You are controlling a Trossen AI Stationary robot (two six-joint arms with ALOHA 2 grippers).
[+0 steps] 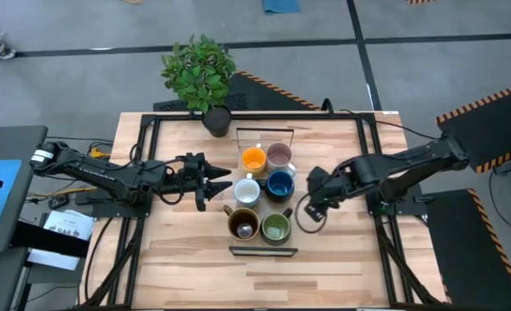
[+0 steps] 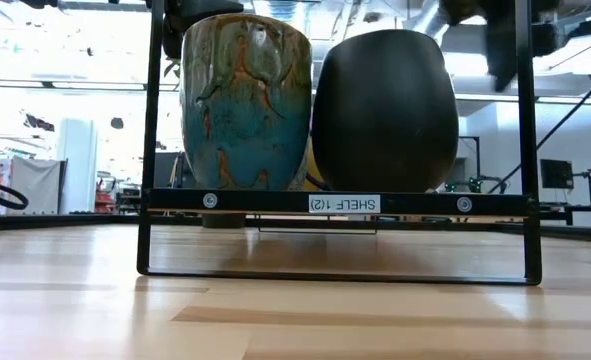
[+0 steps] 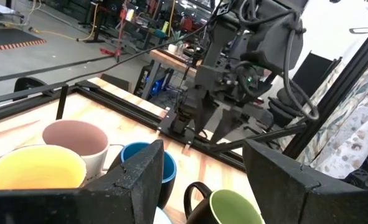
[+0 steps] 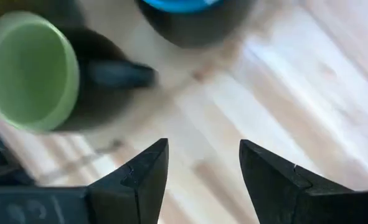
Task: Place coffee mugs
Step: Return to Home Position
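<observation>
Currently: six coffee mugs point(image 1: 280, 184) on shelf point(image 1: 263, 251), placement apparently complete (only arm retreat remains). Left end effector point(image 1: 223, 181), right end effector point(image 1: 311, 210) flank shelf, both spread, empty.

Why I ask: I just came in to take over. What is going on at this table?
Six mugs stand in pairs inside the shelf on the table: orange, pink, white, blue, brown, green. Neither arm holds anything. The left gripper hangs beside the white mug, the right gripper beside the green one, both with fingers open. The placing looks done.
</observation>
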